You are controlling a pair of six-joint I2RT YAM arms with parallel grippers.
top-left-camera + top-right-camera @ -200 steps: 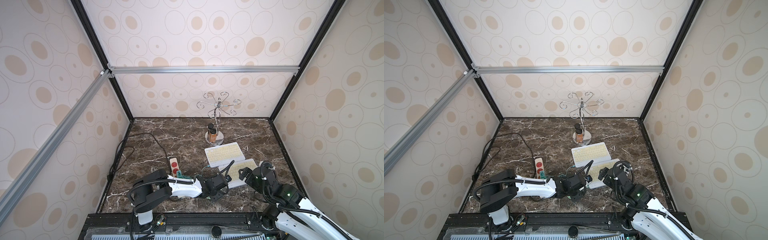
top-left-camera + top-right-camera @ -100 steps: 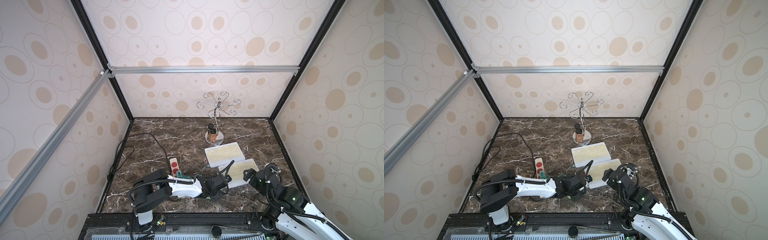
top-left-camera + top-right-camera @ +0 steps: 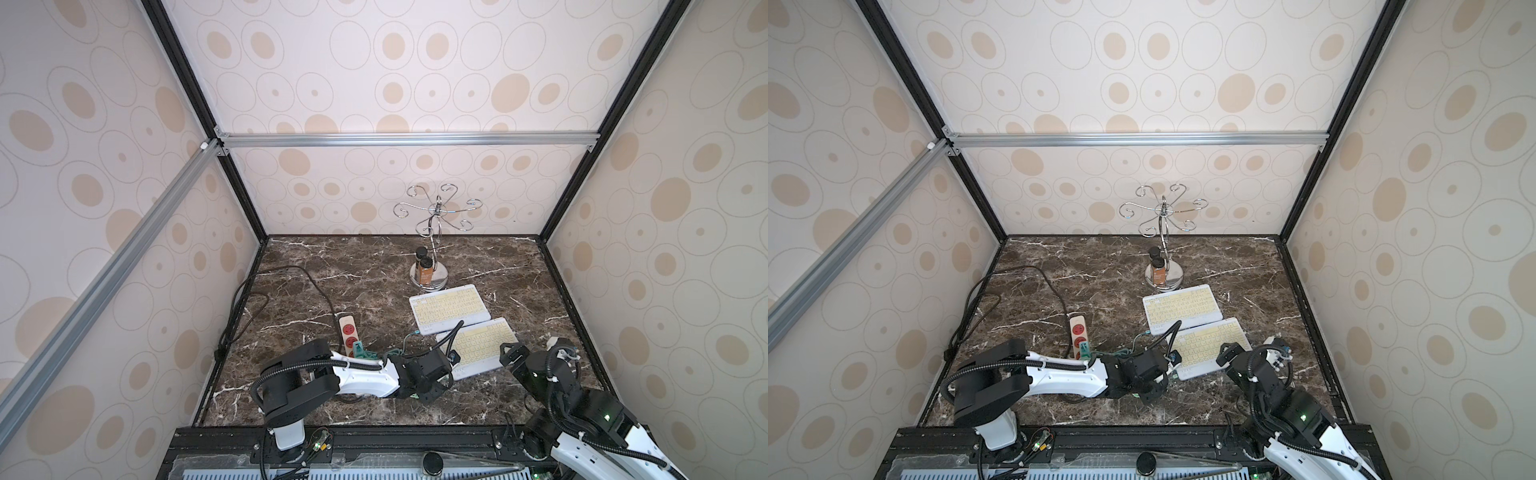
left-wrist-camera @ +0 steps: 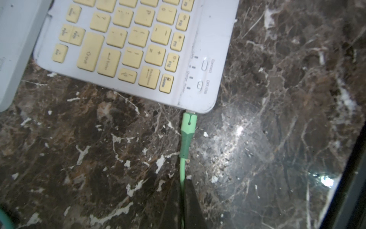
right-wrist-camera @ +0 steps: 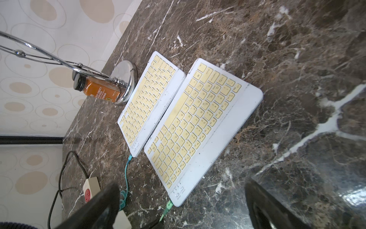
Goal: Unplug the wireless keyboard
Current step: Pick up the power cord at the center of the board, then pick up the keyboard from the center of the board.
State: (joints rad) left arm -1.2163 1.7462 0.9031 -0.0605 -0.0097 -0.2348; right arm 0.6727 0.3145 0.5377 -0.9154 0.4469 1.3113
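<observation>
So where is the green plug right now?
In the left wrist view the green plug sits in the near keyboard's left front corner, by its OFF/ON switch; the left claw is shut on its cable.

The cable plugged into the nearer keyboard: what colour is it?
Light green cable, clearest in the left wrist view.

My two arms are white with black joints. My left arm (image 3: 361, 380) has a thick black ribbed hose (image 3: 291, 365) looping over its big black shoulder. My right arm (image 3: 582, 411) has black hoses too, white ties and small green lights (image 3: 607, 416). Its fingers (image 5: 263, 208) are black and thick
</observation>
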